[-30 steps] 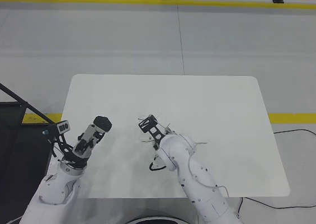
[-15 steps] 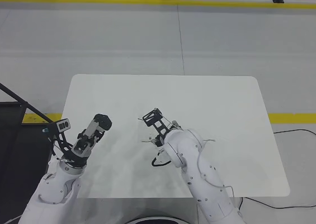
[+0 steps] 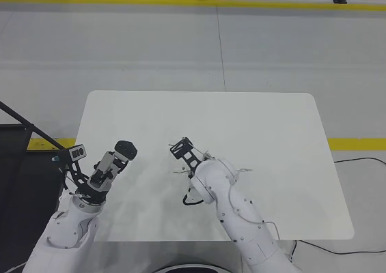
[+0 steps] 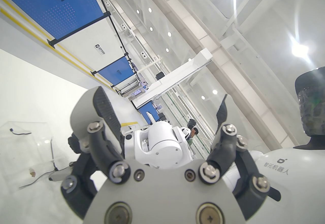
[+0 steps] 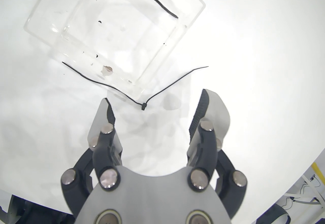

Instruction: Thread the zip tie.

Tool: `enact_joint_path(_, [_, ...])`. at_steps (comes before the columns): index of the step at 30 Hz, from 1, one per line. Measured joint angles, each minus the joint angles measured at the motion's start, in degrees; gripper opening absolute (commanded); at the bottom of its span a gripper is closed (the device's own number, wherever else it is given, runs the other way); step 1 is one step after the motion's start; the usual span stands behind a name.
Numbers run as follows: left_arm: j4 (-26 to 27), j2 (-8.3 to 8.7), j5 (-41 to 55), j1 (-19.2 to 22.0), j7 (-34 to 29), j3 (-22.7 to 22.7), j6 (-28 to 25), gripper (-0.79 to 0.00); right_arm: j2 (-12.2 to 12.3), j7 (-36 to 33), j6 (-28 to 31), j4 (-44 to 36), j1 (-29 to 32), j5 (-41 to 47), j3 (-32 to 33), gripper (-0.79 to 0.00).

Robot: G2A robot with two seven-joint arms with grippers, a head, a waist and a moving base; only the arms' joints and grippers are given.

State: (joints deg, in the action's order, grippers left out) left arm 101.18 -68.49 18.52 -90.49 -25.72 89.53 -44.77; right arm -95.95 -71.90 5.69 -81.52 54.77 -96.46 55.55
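Pickup: zip tie [image 5: 143,106] lies between tips of my open right claw [image 5: 155,103]; next I'd lower and pinch it; left claw [image 4: 161,100] also open

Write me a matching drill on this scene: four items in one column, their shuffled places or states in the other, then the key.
Column one
1. left gripper
2. right gripper
3. clear tray
4. bent zip tie

Column two
A. black, its head on the table just off the tray's corner
B. open, aimed down at the table
C. transparent, resting on the table
D. open, aimed upward, away from the table

Pairs: 1-D, 2-B, 3-C, 4-A.
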Motion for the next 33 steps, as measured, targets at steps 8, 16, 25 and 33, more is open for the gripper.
enact_joint_path(8, [0.0, 0.0, 0.0, 0.0, 0.0, 0.0, 0.0, 0.0, -0.1, -0.6, 2.2, 2.1, -1.2, 2.0, 0.7, -0.363])
enact_joint_path(16, [0.0, 0.0, 0.0, 0.0, 0.0, 0.0, 0.0, 0.0, -0.4, -0.5, 4.0, 5.2, -3.5, 4.9, 0.9, -0.453])
enact_joint_path(25, [0.0, 0.0, 0.0, 0.0, 0.0, 0.0, 0.0, 0.0, -0.4, -0.7, 4.8, 5.8, -3.9, 5.5, 0.9, -0.585])
enact_joint_path(33, [0.0, 0.0, 0.0, 0.0, 0.0, 0.0, 0.0, 0.0, -0.2, -0.8, 5.0, 4.8, -3.2, 5.3, 0.9, -0.727])
